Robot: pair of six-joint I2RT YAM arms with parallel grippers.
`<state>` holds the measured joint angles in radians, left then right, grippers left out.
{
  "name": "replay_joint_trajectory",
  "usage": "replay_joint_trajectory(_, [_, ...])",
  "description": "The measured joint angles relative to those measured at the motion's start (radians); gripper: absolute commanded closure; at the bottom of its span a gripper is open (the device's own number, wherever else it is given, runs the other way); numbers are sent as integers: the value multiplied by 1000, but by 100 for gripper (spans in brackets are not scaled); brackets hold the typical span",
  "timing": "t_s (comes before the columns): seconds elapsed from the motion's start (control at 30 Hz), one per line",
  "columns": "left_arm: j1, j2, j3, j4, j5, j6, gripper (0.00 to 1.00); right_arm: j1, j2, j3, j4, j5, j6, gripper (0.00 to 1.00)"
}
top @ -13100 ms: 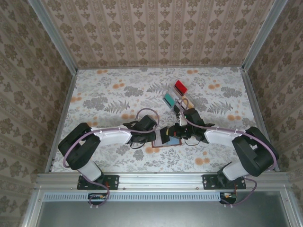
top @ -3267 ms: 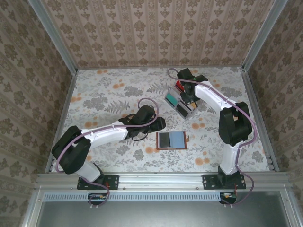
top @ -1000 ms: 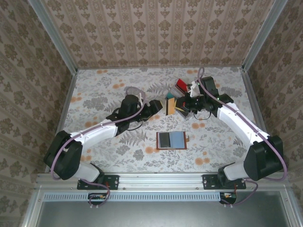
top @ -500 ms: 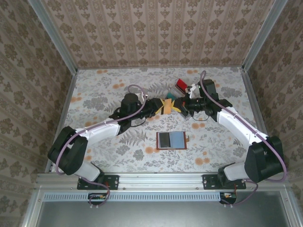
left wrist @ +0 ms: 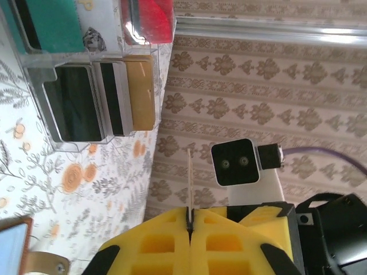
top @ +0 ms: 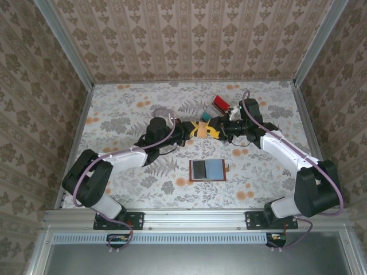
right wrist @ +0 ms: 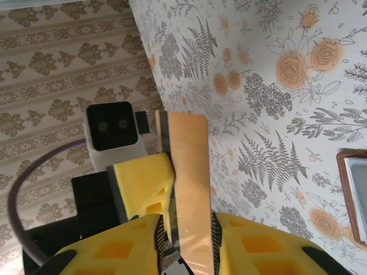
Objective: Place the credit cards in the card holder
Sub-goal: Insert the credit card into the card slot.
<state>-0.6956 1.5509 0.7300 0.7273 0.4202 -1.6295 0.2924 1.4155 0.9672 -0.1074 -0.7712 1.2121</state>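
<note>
Credit card (right wrist: 188, 166) in tan-orange is held in the air above the floral worktop (top: 126, 114), where the two arms meet tip to tip. The left hand (left wrist: 190, 224) is closed on it: in the left wrist view the card is seen edge-on, pinched as a thin line between the two yellow pads. The right hand (right wrist: 189, 226) is set around the same card from the other side, its jaws a narrow way apart, with the card's face seen slanting in the gap. Whether the right pads touch the card cannot be told. The card holder (top: 207, 169) is laid open and flat on the worktop nearer the bases, well apart from both hands, grey and blue pockets facing up. A clear plastic rack (left wrist: 86, 69) of teal, red, black and tan pieces is seen just beyond the hands.
</note>
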Motion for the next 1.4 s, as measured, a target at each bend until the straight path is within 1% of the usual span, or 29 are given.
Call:
replay_joint_trajectory(0.03, [-5, 0, -8, 14, -10, -27, 100, 0, 0, 0, 0, 0, 0, 67])
replay_joint_trajectory(0.07, [-9, 0, -14, 24, -16, -53, 100, 1, 0, 0, -1, 0, 0, 62])
replay_joint_trajectory(0.17, [-22, 0, -19, 32, -28, -117, 100, 8, 4, 0, 0, 0, -3, 61])
replay_joint_trajectory(0.27, [-34, 0, -22, 45, -37, -172, 100, 21, 18, 2, -5, 3, -5, 62])
replay_joint_trajectory(0.33, [-43, 0, -26, 54, -45, -212, 100, 28, 25, 2, -10, 10, -8, 65])
replay_joint_trajectory(0.47, [-57, 13, -49, 115, -66, -299, 100, 33, 27, 2, -31, 34, -11, 67])
replay_joint_trajectory(0.6, [-77, 61, -73, 200, -95, -387, 100, 33, 27, 2, -40, 60, -11, 68])
replay_joint_trajectory(0.7, [-92, 113, -82, 260, -115, -421, 100, 33, 27, 5, -54, 69, -13, 69])
replay_joint_trajectory(0.93, [-120, 203, -82, 398, -154, -448, 100, 33, 27, 6, -95, 108, -34, 70])
replay_joint_trajectory(1.03, [-130, 222, -82, 427, -168, -451, 100, 33, 27, 7, -114, 122, -45, 73])
replay_joint_trajectory(1.17, [-130, 220, -82, 421, -172, -455, 100, 33, 27, 18, -145, 145, -68, 74])
replay_joint_trajectory(1.27, [-129, 190, -82, 378, -172, -454, 100, 33, 24, 21, -166, 170, -90, 78])
replay_joint_trajectory(1.4, [-127, 140, -87, 315, -170, -430, 100, 33, 6, 21, -169, 188, -109, 87])
